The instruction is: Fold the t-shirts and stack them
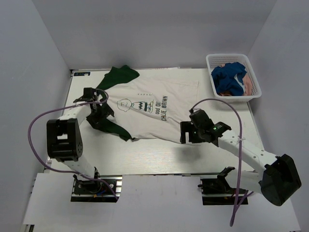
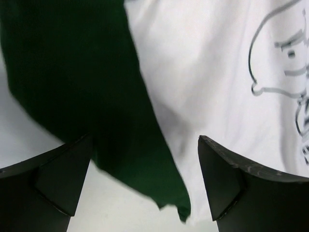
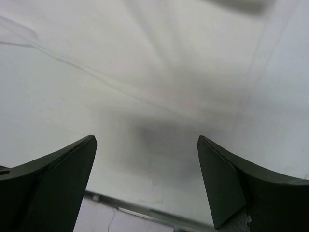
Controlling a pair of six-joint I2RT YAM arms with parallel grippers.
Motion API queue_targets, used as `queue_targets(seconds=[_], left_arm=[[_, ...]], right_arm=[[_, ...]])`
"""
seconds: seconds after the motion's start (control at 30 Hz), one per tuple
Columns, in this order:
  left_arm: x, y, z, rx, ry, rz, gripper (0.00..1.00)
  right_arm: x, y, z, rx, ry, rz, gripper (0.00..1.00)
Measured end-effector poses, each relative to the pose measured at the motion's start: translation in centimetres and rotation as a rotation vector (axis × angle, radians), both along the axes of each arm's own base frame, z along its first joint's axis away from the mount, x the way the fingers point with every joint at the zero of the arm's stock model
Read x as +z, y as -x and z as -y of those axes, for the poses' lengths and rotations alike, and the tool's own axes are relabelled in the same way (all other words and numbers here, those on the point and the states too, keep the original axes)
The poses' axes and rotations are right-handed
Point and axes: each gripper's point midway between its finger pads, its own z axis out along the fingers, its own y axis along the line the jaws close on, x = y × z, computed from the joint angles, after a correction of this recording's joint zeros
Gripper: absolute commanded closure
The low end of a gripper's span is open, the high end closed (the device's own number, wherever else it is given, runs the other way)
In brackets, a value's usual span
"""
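Cream t-shirt point(image 1: 159, 104): spread flat, print up, mid-tabletop point(image 1: 159, 157), running toward the far edge. Far sleeve point(image 1: 121, 75), dark green, is bunched by the far edge left of centre. Near sleeve point(image 1: 116, 128), also green, is creased at the shirt's near-left side.

Blue t-shirt point(image 1: 229, 77) and pink t-shirt point(image 1: 248, 84): crumpled together in the white mesh basket point(image 1: 227, 55) at the far right corner.

Handling, my read: light, limp cloth with no stiffness. It will sag and drag when lifted. A one-point hold would let it twist, so take it at two edge points. Best holds look like the sleeve seam on the left and the hem on the right, pinching low against the table so the thin layer is caught.

Left gripper point(image 1: 99, 113): jaws spread wide, holding nothing. It sits over the near sleeve, where green meets cream.

Right gripper point(image 1: 186, 131): jaws spread wide, empty, at the shirt's near-right hem. Its wrist view shows only pale surface between the fingers.
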Motion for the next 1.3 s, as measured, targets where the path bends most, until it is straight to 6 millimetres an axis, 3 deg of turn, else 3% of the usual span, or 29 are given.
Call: queue_targets(seconds=[0.17,0.33,0.43,0.63,0.7,0.8,0.9,0.97,1.1,1.3], left_arm=[[1.9,4.2,0.8,0.048,0.042,0.017,0.00],[4.3,7.9,1.0,0.092,0.048,0.036,0.00],[8.0,8.7,0.8,0.094,0.039,0.110,0.00],[18.0,8.8,-1.5,0.148,-0.075,0.351,0.00],[19.5,9.5,-2.2,0.163,-0.108,0.397,0.00],[19.1,10.5,-2.7,0.159,-0.145,0.365,0.00],[17.2,10.5,-3.1,0.132,-0.173,0.278,0.00],[15.6,10.3,-3.2,0.114,-0.185,0.209,0.00],[13.8,10.8,-3.4,0.079,-0.202,0.135,0.00],[14.4,10.9,-3.6,0.065,-0.218,0.163,0.00]], right_arm=[[3.0,-2.6,-4.0,0.177,-0.060,0.195,0.10],[4.6,-1.6,-11.6,0.480,-0.110,0.304,0.10],[4.1,0.3,-16.4,0.659,-0.110,0.336,0.10],[3.1,2.4,-24.6,0.920,-0.116,0.374,0.10],[2.8,3.0,-27.3,0.993,-0.136,0.378,0.16],[2.2,3.8,-31.1,1.073,-0.170,0.376,0.18],[1.0,4.2,-34.4,1.121,-0.194,0.351,0.18],[-0.2,4.4,-35.6,1.138,-0.193,0.325,0.18],[-2.7,4.0,-35.5,1.123,-0.146,0.271,0.14],[-4.3,1.8,-34.5,1.056,-0.073,0.249,0.11]])
